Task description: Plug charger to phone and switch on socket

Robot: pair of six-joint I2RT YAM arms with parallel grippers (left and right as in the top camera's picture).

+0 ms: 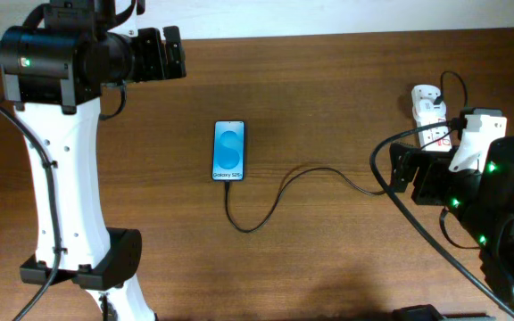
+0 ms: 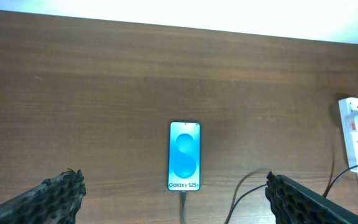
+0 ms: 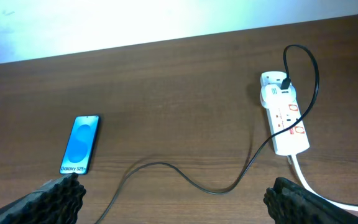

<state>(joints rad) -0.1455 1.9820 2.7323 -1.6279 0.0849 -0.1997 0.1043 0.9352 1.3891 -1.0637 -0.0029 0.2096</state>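
Note:
The phone point(image 1: 228, 151) lies flat mid-table with its light-blue "Galaxy S25+" screen up. The charger point(image 1: 279, 192), a thin black cable, curves from the phone's bottom edge, where its tip meets the port point(image 2: 183, 196), across to the socket point(image 1: 431, 116) at the far right. The socket point(image 3: 283, 115) is a white strip with red switches, and the cable loops into a plug at its far end. My left gripper point(image 1: 184, 53) hangs open at the back left, well above the phone point(image 2: 184, 155). My right gripper point(image 1: 393, 169) stands open next to the socket, over the cable point(image 3: 185, 174).
A thick white cord point(image 3: 309, 186) leaves the socket's near end toward the right edge. The left arm's white column and base point(image 1: 70, 223) stand at the front left. Bare brown wood point(image 1: 328, 98) lies between phone and socket.

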